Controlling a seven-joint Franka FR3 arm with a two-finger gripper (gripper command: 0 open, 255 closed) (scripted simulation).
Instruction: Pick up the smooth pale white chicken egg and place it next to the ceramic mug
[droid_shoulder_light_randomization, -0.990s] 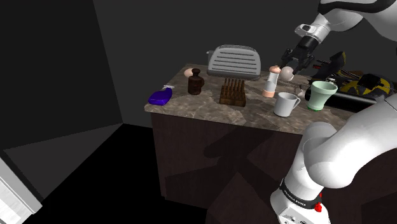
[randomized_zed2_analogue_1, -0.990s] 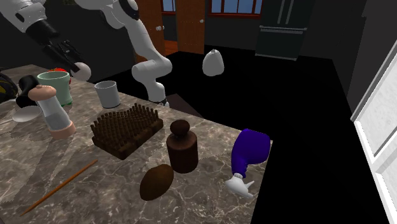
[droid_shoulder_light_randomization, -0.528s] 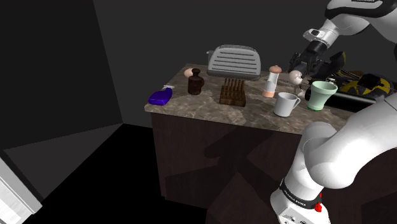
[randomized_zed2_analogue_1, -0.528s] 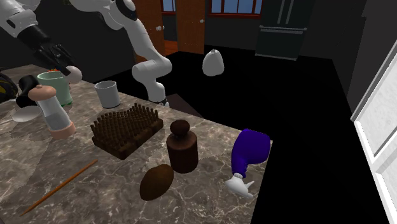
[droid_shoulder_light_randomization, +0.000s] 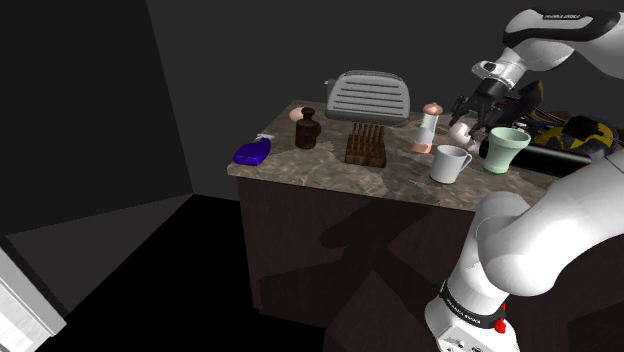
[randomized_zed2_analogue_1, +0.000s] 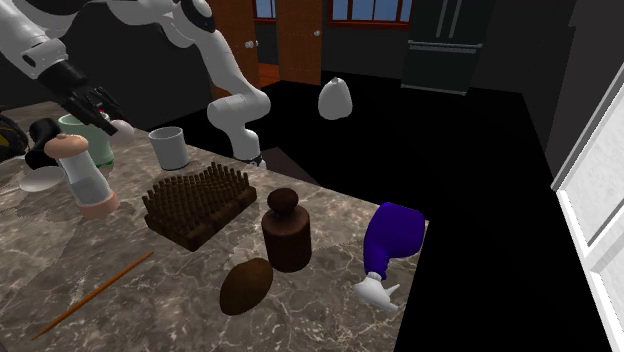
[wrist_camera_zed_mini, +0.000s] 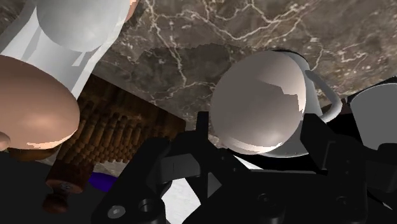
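The pale white egg (droid_shoulder_light_randomization: 461, 130) (randomized_zed2_analogue_1: 123, 128) hangs just above the marble counter, and my gripper (droid_shoulder_light_randomization: 468, 120) (randomized_zed2_analogue_1: 108, 118) is shut on it. In the wrist view the egg (wrist_camera_zed_mini: 254, 102) sits clasped between the black fingers (wrist_camera_zed_mini: 191, 149), directly over the white handled mug (wrist_camera_zed_mini: 321, 95). That white mug (droid_shoulder_light_randomization: 450, 163) (randomized_zed2_analogue_1: 168, 147) stands near the counter's front edge. A pale green cup (droid_shoulder_light_randomization: 506, 148) (randomized_zed2_analogue_1: 85, 135) stands beside it. The egg hovers between the two and slightly behind them.
A pink-capped mill (droid_shoulder_light_randomization: 428, 127) (randomized_zed2_analogue_1: 85, 178) stands close to the gripper. A grey toaster (droid_shoulder_light_randomization: 367, 96), brown spiked rack (droid_shoulder_light_randomization: 366, 146), dark weight (droid_shoulder_light_randomization: 307, 129) and blue spray bottle (droid_shoulder_light_randomization: 252, 151) stand further along the counter (droid_shoulder_light_randomization: 330, 172). A brown oval (randomized_zed2_analogue_1: 246, 286) and thin stick (randomized_zed2_analogue_1: 95, 292) lie there too.
Still holding the egg, the gripper swung from beside the mill toward the shoulder view's right, then came down closer to the two mugs.
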